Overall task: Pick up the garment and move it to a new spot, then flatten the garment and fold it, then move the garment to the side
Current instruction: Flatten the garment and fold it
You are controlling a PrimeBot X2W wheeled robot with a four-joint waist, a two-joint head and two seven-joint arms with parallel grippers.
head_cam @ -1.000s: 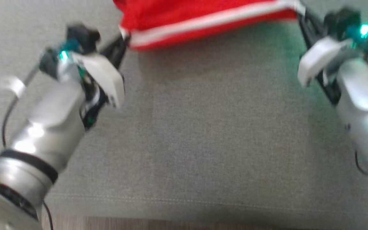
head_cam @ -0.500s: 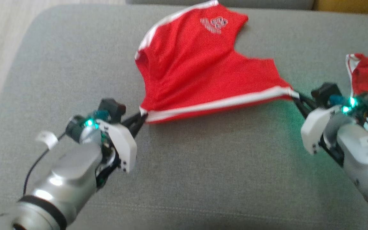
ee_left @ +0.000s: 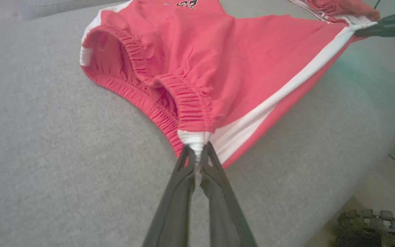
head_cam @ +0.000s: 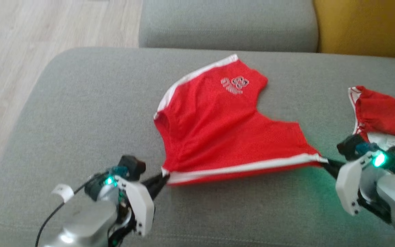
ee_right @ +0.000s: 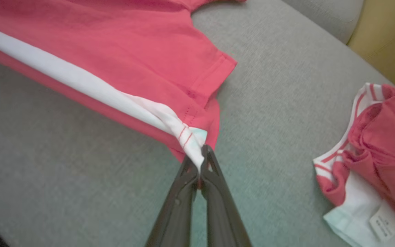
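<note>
The garment (head_cam: 218,127) is a pair of red shorts with a white side stripe and a small logo, lying spread on the grey sofa seat (head_cam: 81,109). Its striped near edge is stretched taut between my two grippers. My left gripper (head_cam: 163,173) is shut on the white corner at the elastic waistband (ee_left: 195,142). My right gripper (head_cam: 322,160) is shut on the white corner at the leg hem (ee_right: 195,144). In the left wrist view the waistband gapes open to the left of the garment (ee_left: 218,58), and the right gripper's fingers (ee_left: 386,27) show at the far corner.
A second red and white piece of clothing (head_cam: 386,113) lies crumpled on the seat at the right, close behind my right wrist; its pile (ee_right: 369,151) shows a label. A grey back cushion (head_cam: 228,24) and a yellow cushion (head_cam: 369,24) stand behind. Wooden floor (head_cam: 29,31) lies left.
The head camera has tilted up, so the whole garment and the sofa back have come into the picture. Both grippers still hold the same stretched edge of the garment.
</note>
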